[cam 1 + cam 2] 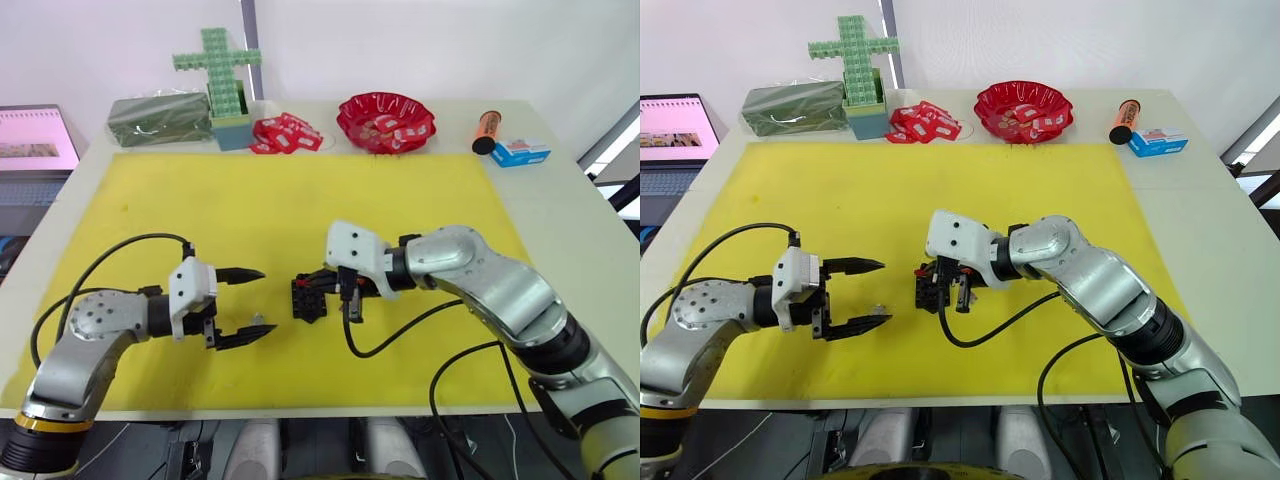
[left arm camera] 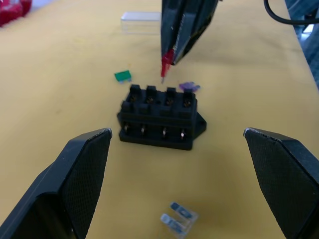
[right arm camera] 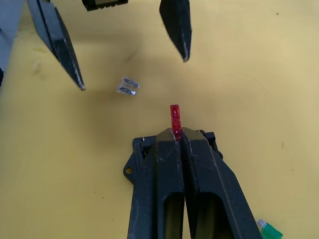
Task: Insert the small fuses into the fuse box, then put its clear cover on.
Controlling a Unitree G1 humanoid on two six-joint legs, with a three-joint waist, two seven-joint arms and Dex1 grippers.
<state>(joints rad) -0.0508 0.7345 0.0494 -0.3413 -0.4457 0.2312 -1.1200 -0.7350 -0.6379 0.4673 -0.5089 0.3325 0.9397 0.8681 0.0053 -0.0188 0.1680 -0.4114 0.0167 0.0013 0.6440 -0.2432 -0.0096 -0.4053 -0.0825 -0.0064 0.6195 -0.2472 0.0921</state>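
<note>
Left eye view: my left gripper hovers over the yellow mat, fingers spread wide. Just beside it sits the fuse box, and above that my right gripper is pinched on the red fuse; the pale grey fuse lies near the box

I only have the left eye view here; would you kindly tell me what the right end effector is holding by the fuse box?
Observer: The right end effector is shut on the red fuse, not yet in the fuse box.
Operator: Where are the other fuses?
Observer: The green fuse and purple fuse lie on one side of the box, the pale grey fuse opposite.
Operator: And the cover?
Observer: The clear cover lies on the mat, apart from the box.
</note>
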